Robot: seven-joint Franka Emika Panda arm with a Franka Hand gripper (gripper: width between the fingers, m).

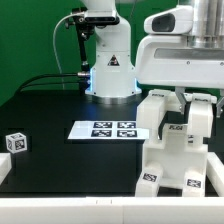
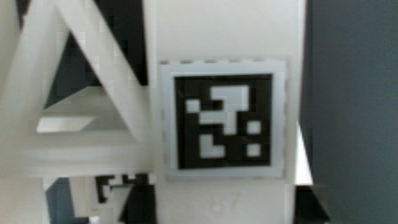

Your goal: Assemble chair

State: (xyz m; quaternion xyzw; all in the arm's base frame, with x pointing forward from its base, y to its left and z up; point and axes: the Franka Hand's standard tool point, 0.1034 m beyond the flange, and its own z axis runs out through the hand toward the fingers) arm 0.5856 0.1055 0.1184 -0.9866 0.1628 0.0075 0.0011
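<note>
The chair [image 1: 170,158] is a blocky white structure with small tags, standing at the exterior view's right near the front edge. My gripper [image 1: 188,102] comes down from above onto its upper part, its dark fingers on either side of a white upright piece. In the wrist view that white piece [image 2: 222,45] fills the middle and carries a large black-and-white tag [image 2: 222,120]. My gripper [image 2: 222,205] is shut on it, with a dark fingertip [image 2: 137,203] pressed against each side. White slanted bars of the chair [image 2: 71,90] lie beside it.
The marker board [image 1: 105,129] lies flat on the black table in the middle. A small white tagged cube [image 1: 14,142] sits alone at the exterior view's left. The robot base [image 1: 110,65] stands at the back, with a green wall behind.
</note>
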